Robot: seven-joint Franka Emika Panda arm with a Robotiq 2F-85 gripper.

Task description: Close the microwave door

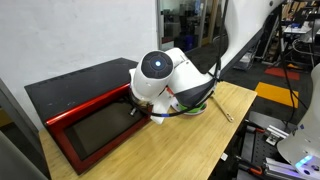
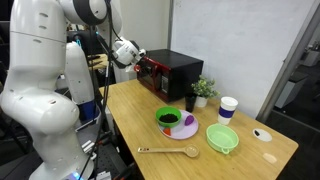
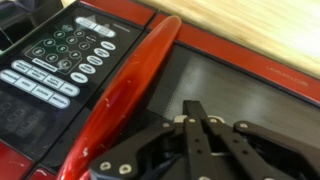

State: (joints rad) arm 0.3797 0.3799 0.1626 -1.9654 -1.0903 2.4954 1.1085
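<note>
The microwave (image 1: 80, 85) (image 2: 178, 68) stands at a corner of the wooden table, with a black casing and a red front. Its red-framed door (image 1: 100, 132) (image 3: 250, 85), with a dark window, looks flush or nearly flush with the front. In the wrist view the red handle (image 3: 140, 70) runs beside the dark control panel (image 3: 55, 60). My gripper (image 3: 195, 106) (image 1: 137, 108) (image 2: 139, 57) is shut and empty, its fingertips together at the door window just beside the handle.
On the table are a green bowl with dark contents (image 2: 169, 119) on a purple plate (image 2: 185, 130), a wooden spoon (image 2: 165, 151), an empty green bowl (image 2: 222, 138), a white cup (image 2: 228, 108), a black cup (image 2: 190, 101) and a small plant (image 2: 204, 89).
</note>
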